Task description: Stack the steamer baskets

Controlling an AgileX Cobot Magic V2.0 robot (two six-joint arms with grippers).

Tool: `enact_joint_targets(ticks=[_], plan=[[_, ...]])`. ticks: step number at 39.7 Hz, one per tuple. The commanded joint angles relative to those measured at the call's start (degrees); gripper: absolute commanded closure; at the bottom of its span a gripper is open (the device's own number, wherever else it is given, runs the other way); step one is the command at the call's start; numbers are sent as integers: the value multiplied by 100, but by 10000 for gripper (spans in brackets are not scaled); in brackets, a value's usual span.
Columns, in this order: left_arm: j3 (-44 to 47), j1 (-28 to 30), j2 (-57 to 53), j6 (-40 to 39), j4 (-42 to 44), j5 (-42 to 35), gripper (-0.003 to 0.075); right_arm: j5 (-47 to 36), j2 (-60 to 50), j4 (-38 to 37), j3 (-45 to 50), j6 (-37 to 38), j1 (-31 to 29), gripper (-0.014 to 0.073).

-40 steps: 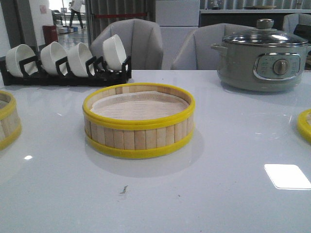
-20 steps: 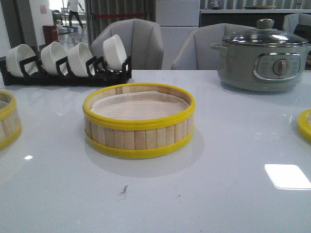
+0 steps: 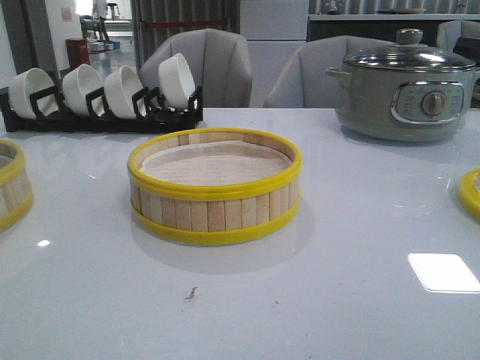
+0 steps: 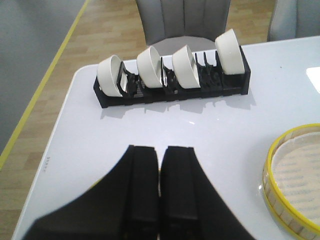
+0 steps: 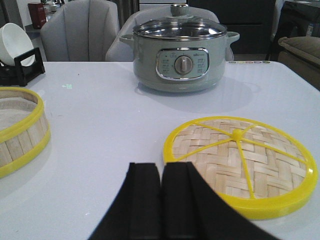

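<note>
A steamer basket (image 3: pixel 214 187) with pale slat walls, yellow rims and white paper lining stands in the middle of the white table. A second basket (image 3: pixel 11 187) is cut off by the left edge of the front view. My left gripper (image 4: pixel 160 148) is shut and empty above the table, with a basket (image 4: pixel 295 180) off to one side. My right gripper (image 5: pixel 161 168) is shut and empty, between the middle basket (image 5: pixel 20 130) and a flat woven lid (image 5: pixel 240 162) with a yellow rim. Neither gripper shows in the front view.
A black rack of white bowls (image 3: pixel 105 94) stands at the back left, also in the left wrist view (image 4: pixel 172 75). A grey-green electric pot (image 3: pixel 405 86) with a glass lid stands at the back right. The lid's rim (image 3: pixel 471 191) shows at the right edge. Grey chairs stand behind.
</note>
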Motion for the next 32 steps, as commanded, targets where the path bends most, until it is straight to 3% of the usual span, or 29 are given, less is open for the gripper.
enact_joint_targets(ticks=[1, 32], plan=[[-232, -39, 23, 6, -146, -372, 637, -495, -122, 4, -87, -7, -34, 566], [-232, -39, 101, 6, -145, -536, 637, -495, -122, 4, -87, -7, -34, 566]])
